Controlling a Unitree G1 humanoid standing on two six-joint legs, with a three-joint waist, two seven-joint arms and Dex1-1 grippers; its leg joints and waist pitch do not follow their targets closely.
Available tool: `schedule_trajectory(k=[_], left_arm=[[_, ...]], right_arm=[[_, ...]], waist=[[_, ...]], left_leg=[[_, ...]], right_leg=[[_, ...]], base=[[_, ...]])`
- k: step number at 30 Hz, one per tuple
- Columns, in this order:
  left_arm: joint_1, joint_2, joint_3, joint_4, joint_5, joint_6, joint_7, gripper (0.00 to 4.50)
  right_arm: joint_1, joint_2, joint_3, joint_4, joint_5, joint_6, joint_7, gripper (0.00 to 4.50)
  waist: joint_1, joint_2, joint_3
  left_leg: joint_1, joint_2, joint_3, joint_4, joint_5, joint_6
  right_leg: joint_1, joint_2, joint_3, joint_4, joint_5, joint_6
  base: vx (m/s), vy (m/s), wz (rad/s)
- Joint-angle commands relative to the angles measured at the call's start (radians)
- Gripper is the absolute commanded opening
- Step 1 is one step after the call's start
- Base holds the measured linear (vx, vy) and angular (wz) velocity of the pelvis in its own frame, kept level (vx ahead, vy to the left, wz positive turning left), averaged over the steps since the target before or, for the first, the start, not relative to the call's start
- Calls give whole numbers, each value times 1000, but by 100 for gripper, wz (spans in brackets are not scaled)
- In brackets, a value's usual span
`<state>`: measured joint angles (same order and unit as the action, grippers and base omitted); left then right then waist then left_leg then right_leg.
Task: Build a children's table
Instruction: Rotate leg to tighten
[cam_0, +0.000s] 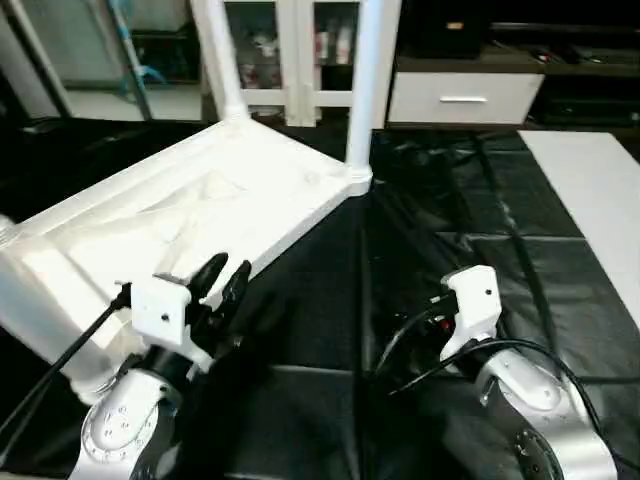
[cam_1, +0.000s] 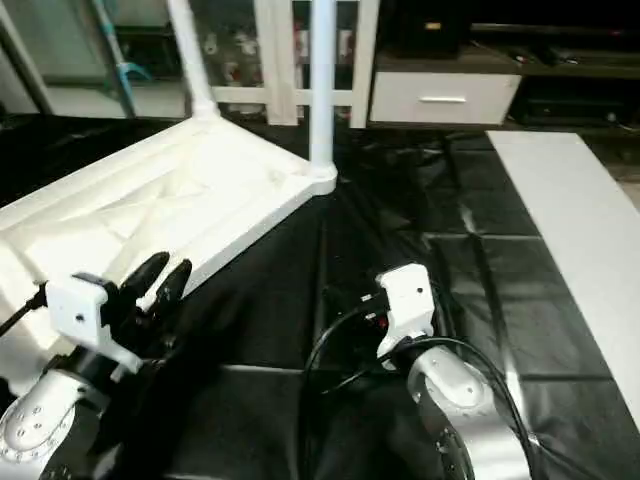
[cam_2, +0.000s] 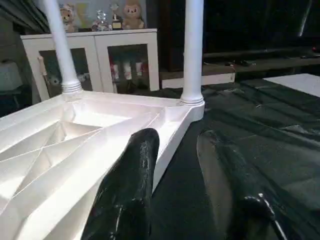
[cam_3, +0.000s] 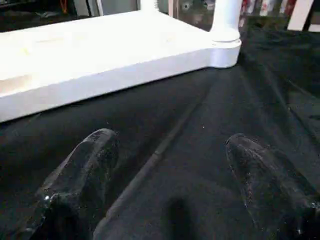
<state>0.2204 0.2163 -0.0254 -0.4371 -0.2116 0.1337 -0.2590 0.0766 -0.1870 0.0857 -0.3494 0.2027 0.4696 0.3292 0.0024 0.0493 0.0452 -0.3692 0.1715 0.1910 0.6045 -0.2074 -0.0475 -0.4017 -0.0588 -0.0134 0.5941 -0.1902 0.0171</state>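
The white tabletop (cam_0: 200, 205) lies upside down on the black-covered surface, ribbed underside up. Two white legs stand upright in its far corner sockets, one leg (cam_0: 365, 90) at the right corner and one leg (cam_0: 218, 60) further back. A third leg (cam_0: 30, 330) slants out from the near left corner. My left gripper (cam_0: 222, 280) hovers at the tabletop's near edge, open, with nothing between its fingers (cam_2: 132, 185). My right gripper (cam_3: 175, 180) is open over the bare black cover, apart from the tabletop (cam_3: 100, 55); its wrist camera block (cam_0: 470, 300) shows in the head views.
A white glass-door cabinet (cam_0: 290, 60) stands behind the tabletop. A low dark unit with a white drawer (cam_0: 460, 95) is at the back right. A white panel (cam_0: 600, 210) lies along the right side of the black cover (cam_0: 450, 210).
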Motion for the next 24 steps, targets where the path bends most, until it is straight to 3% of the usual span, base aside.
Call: schedule_trajectory(k=[1, 2, 4, 6, 7, 8, 9, 10, 11, 12, 13, 14, 15, 16, 17, 18, 19, 20, 21, 22, 23, 24], left_arm=[[-16, 1, 13, 17, -4, 24, 9, 164], [-27, 4, 11, 20, -6, 31, 9, 164], [-37, 7, 11, 26, -3, 34, 6, 164], [-48, 6, 12, 33, 3, 41, 11, 164], [-49, 6, 12, 34, 3, 41, 12, 164], [-57, 3, 14, 40, 3, 46, 15, 164], [-68, -2, 14, 50, 7, 46, 18, 164], [-70, -4, 13, 52, 10, 44, 20, 164], [-71, -5, 12, 53, 12, 42, 20, 164], [-71, -6, 11, 54, 13, 40, 20, 164], [-65, -11, 9, 51, 7, 42, 21, 164], [-61, -13, 9, 49, 5, 43, 22, 164], [-57, -15, 9, 48, 2, 45, 23, 164], [-54, -16, 9, 46, 2, 47, 24, 164], [-53, -20, 13, 46, 1, 48, 32, 164], [-53, -21, 18, 45, 3, 51, 39, 164], [-54, -20, 19, 45, 4, 52, 39, 164], [-53, -20, 26, 43, 5, 63, 48, 164], [-52, -21, 28, 42, 4, 66, 49, 164], [-51, -21, 30, 41, 3, 68, 51, 164], [-50, -22, 32, 39, 0, 68, 51, 164], [-46, -26, 35, 36, 0, 69, 55, 164]], right_arm=[[-12, 6, -2, -3, 2, -7, -13, 382], [-13, 10, -3, -3, 1, -8, -18, 382], [-16, 13, -3, -1, -1, -9, -23, 382], [-18, 16, -3, 1, -3, -10, -26, 382], [-19, 16, -3, 2, -3, -10, -26, 382], [-20, 17, -4, 2, -4, -11, -28, 382], [-22, 19, -5, 4, -6, -12, -31, 382], [-22, 20, -5, 4, -7, -12, -32, 382], [-23, 20, -5, 4, -7, -12, -33, 382], [-23, 20, -5, 5, -7, -12, -34, 382], [-23, 21, -4, 6, -7, -12, -35, 382], [-23, 21, -3, 7, -7, -13, -36, 382], [-24, 21, -2, 10, -8, -13, -37, 382], [-26, 21, -1, 13, -8, -13, -36, 382], [-30, 20, 1, 16, -9, -13, -36, 382], [-36, 20, 2, 20, -9, -11, -35, 382], [-37, 20, 2, 21, -9, -11, -35, 382], [-44, 19, 3, 25, -8, -10, -32, 382], [-44, 19, 4, 26, -8, -10, -32, 382], [-46, 19, 4, 27, -8, -10, -31, 382], [-48, 19, 4, 28, -8, -10, -30, 382], [-49, 17, 5, 30, -8, -10, -27, 382]], waist=[[2, -1, -43], [2, -1, -43], [5, 10, -69], [7, 9, -85], [6, 8, -91], [8, 16, -91], [4, 22, -68], [-2, 26, -56], [-18, 31, -30], [-28, 38, -13], [-35, 42, -8], [-20, 56, 2], [14, 37, -5], [24, 23, -9], [20, -13, 1], [6, -31, 1], [-2, -20, -11], [18, -3, -26], [5, 6, -20], [5, 6, -20], [-2, 18, -28], [-7, 16, -27]], left_leg=[[-5, 43, -38, -90, -302, -22], [-5, 43, -38, -90, -302, -22], [-27, 26, -27, -48, 30, 89], [-37, 12, -22, -23, 182, 166], [-53, 3, -22, -15, 207, 228], [-50, 8, -23, -15, 74, 248], [-36, 22, -23, -33, -184, 208], [-20, 27, -27, -39, -319, 160], [14, 37, -45, -54, -549, 48], [37, 40, -55, -61, -680, 0], [23, 65, -75, -113, -805, -36], [-25, 101, -78, -183, -883, -48], [-36, 106, -39, -223, -909, -26], [-11, 91, -31, -197, -862, -44], [79, 20, -44, 2, -609, -61], [81, -8, -58, 111, -391, -31], [-31, 1, -112, 72, -142, -14], [-28, 29, -108, -41, -235, -55], [-12, 37, -106, -64, -408, -86], [-12, 37, -106, -64, -408, -86], [3, 34, -100, -72, -456, -74], [-2, 36, -101, -78, -446, -66]], right_leg=[[25, -52, 32, -83, -289, -91], [25, -52, 32, -83, -289, -91], [12, -34, 18, -58, 132, -202], [2, -23, 5, -46, 325, -235], [-5, -24, -6, -50, 368, -249], [-10, -31, -13, -71, 182, -248], [-20, -36, -23, -104, -201, -216], [-23, -37, -30, -113, -403, -173], [-33, -32, -55, -134, -688, -55], [-44, -16, -84, -158, -752, 3], [12, -6, -105, -122, -644, 32], [68, -8, -94, -6, -500, -3], [89, -28, -52, 110, -204, -39], [74, -41, -18, 85, -345, -22], [-57, -146, 26, -138, -972, 16], [-74, -185, 35, -178, -1140, 21], [45, -201, 41, -126, -1053, 4], [46, -105, -1, -77, -757, -24], [33, -60, -12, -51, -549, -52], [33, -60, -12, -51, -549, -52], [41, -70, -2, -56, -425, -106], [48, -70, -3, -57, -399, -116]], base=[[0, 0, 0], [0, 0, 0], [0, 0, 0], [0, 0, 0], [0, 0, 0], [0, 0, 0], [-77, 11, 8], [-93, 22, 3], [-93, 22, 3], [-102, 24, -6], [-132, 27, -10], [-132, 27, -10], [-113, 8, 0], [-31, -77, 9], [-31, -77, 9], [-36, -65, -16], [-5, 40, -37], [-5, 40, -37], [0, 0, 0], [-54, -9, 8], [-54, -9, 8], [0, 0, 0]])
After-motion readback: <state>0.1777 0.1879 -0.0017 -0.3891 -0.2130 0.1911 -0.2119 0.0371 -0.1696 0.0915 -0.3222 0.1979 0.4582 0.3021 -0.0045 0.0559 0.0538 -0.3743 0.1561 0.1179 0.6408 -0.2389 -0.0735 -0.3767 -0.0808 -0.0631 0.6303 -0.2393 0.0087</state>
